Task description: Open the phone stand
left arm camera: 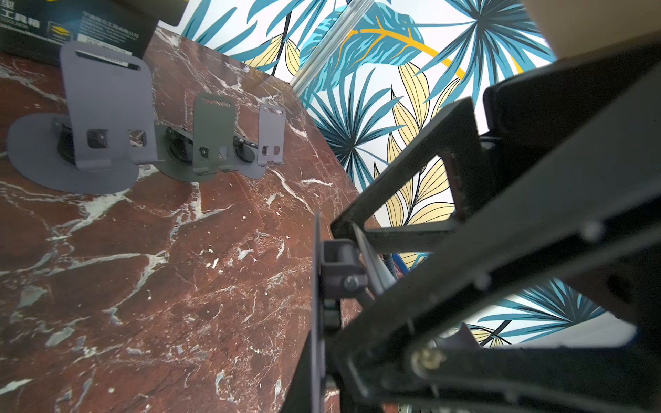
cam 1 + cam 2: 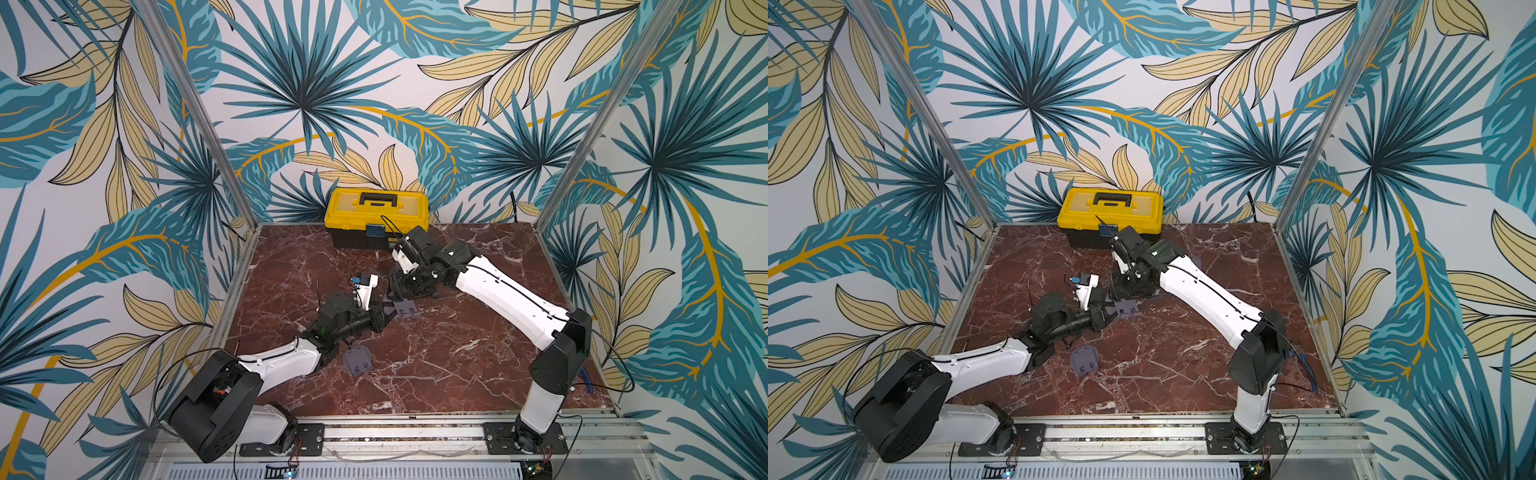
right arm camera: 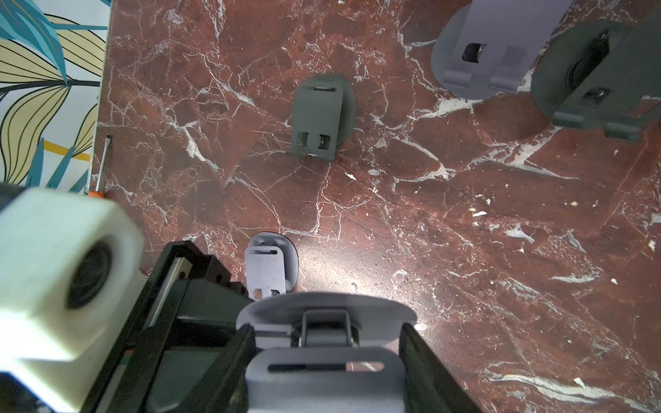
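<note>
A lavender phone stand (image 2: 406, 309) (image 2: 1126, 309) is held between both arms at mid-table. My left gripper (image 2: 384, 318) (image 1: 318, 379) is shut on the stand's round base (image 1: 316, 304), which shows edge-on in the left wrist view. My right gripper (image 2: 399, 296) (image 3: 327, 357) is shut on the stand's slotted back plate (image 3: 323, 379), one finger on each side edge. The base disc (image 3: 325, 307) and the hinge link show just beyond the plate, which stands lifted off the disc.
A folded lavender stand (image 2: 357, 360) (image 3: 270, 271) lies near the left arm, and a folded dark one (image 3: 322, 118) lies beyond it. Three opened stands (image 1: 100, 118) (image 1: 211, 139) (image 1: 268, 139) stand in a row. A yellow toolbox (image 2: 376, 212) sits at the back.
</note>
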